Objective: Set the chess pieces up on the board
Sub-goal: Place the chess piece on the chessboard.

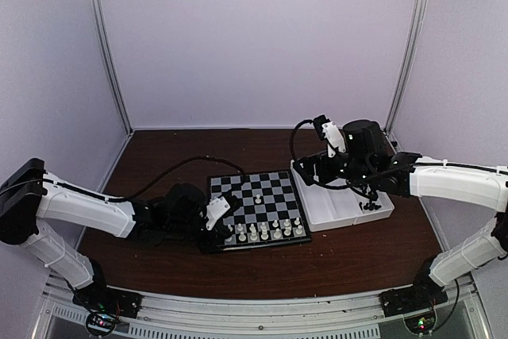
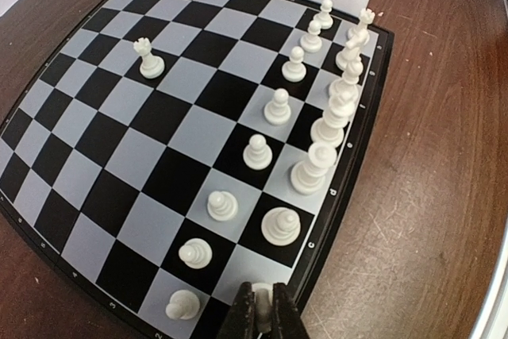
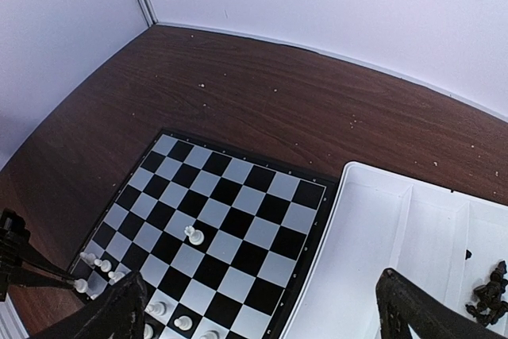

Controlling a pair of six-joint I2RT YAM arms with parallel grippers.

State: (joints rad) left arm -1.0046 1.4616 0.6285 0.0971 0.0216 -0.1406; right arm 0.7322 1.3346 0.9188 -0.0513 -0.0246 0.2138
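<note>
The board [image 1: 258, 200] lies at the table's middle. White chess pieces [image 1: 266, 232] stand in two rows along its near edge, and one lone white piece [image 1: 257, 190] stands mid-board. My left gripper [image 1: 230, 218] is low at the board's near left corner. In the left wrist view it [image 2: 259, 311] is shut on a white piece [image 2: 263, 307] over a pale edge square, beside the white rows [image 2: 278, 109]. My right gripper [image 1: 317, 171] hovers over the white tray's left end, fingers [image 3: 119, 307] wide open and empty. Black pieces [image 3: 488, 295] lie in the tray.
The white three-compartment tray [image 1: 337, 210] sits just right of the board, touching its rim; its left compartment [image 3: 365, 260] shows nothing in it. The lone white piece also shows in the right wrist view [image 3: 193, 235]. Pale walls enclose the brown table.
</note>
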